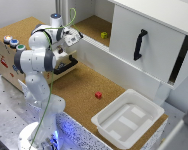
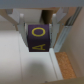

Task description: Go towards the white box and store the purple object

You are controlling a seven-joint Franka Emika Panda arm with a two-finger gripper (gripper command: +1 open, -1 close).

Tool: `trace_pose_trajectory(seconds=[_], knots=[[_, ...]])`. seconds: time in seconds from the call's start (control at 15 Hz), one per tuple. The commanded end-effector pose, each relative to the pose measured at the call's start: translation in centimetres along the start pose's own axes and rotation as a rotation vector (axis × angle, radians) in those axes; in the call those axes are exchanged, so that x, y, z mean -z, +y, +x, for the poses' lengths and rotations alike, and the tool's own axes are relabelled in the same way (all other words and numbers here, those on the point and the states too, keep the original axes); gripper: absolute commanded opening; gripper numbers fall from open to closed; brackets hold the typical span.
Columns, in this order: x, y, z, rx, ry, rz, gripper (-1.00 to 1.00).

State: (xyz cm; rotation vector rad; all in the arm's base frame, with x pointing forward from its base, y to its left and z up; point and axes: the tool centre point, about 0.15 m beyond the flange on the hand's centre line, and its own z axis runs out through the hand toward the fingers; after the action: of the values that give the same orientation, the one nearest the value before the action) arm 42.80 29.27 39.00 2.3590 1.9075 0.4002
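In the wrist view my gripper (image 2: 39,44) is shut on the purple object (image 2: 39,37), a purple cube with yellow letters, held between the two fingers (image 2: 22,31). In the exterior view the gripper (image 1: 75,36) is raised at the upper left, near the white wall of the back shelf. The cube cannot be made out there. The white box (image 1: 105,120), a wide shallow tub with a flared rim, stands on the cork table at the exterior view's lower right, far from the gripper. It looks empty.
A small red cube (image 1: 98,95) lies on the cork between arm and tub. A yellow-green object (image 1: 104,35) sits on the back shelf. A large white cabinet with a black handle (image 1: 140,44) stands behind. A wooden box with coloured buttons (image 1: 11,42) is at the left.
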Motion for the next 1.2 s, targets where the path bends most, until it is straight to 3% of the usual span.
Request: trace_pose_trajectory(seconds=[0.0, 0.2, 0.53, 1.13], knots=[[5.6, 2.9, -3.9, -0.159, -0.042, -0.062, -1.00], [7.5, 4.1, -8.1, -0.284, -0.063, -0.094, -1.00], [7.6, 4.6, -15.1, -0.444, -0.115, -0.106, -1.00], [7.3, 3.2, -30.6, -0.683, -0.157, -0.075, -1.00]])
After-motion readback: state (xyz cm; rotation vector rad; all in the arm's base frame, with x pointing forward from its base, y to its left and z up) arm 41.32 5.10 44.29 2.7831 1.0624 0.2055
